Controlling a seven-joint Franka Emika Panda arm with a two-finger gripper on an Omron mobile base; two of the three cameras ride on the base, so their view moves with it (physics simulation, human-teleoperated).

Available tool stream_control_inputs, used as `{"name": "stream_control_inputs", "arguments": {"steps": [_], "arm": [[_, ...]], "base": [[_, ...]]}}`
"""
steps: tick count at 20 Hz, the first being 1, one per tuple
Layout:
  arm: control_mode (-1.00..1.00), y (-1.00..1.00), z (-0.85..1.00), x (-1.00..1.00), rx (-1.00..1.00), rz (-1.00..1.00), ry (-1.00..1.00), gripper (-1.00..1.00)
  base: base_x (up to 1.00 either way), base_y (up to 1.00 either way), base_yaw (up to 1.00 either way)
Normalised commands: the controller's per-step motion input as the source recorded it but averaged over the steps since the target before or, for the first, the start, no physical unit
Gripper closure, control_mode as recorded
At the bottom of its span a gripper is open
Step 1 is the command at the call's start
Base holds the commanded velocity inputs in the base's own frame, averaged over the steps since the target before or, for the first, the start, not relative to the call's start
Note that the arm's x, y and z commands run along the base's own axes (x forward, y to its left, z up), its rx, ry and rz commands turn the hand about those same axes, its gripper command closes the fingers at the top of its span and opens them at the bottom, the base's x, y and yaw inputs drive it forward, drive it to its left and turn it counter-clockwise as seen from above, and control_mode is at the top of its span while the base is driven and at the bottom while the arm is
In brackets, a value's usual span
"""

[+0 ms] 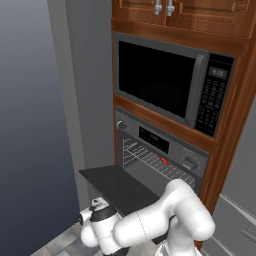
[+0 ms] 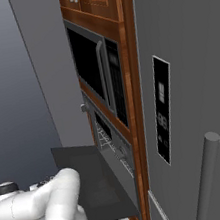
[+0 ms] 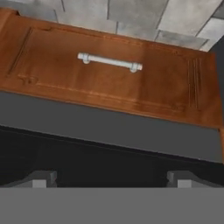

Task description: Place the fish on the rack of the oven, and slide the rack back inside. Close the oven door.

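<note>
Under the lowered door (image 1: 117,187), the gripper (image 3: 111,179) is seen spread and empty, the door's hinge edge running 9-to-3 just at 12 o'clock of it, while the fish (image 1: 164,160) lies on the rack (image 1: 150,159) inside the oven (image 1: 162,155).

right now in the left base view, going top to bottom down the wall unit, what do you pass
cabinet doors → microwave → oven control strip → rack with the fish → open oven door
</note>
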Motion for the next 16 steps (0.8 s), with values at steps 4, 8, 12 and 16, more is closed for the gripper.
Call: {"name": "stream_control_inputs", "arguments": {"steps": [4, 8, 12, 16], "arm": [[-1.00, -0.74, -0.99, 0.00, -0.42, -0.25, -0.34, -1.00], [-1.00, -0.83, -0.38, -0.01, -0.36, -0.30, -0.49, -1.00], [-1.00, -0.83, 0.47, -0.03, -0.27, -0.31, -0.37, -1.00], [-1.00, -0.98, 0.81, 0.01, -0.20, -0.25, -0.21, -1.00]], "base": [[0.00, 0.00, 0.00], [0.00, 0.00, 0.00], [0.00, 0.00, 0.00], [0.00, 0.00, 0.00]]}}
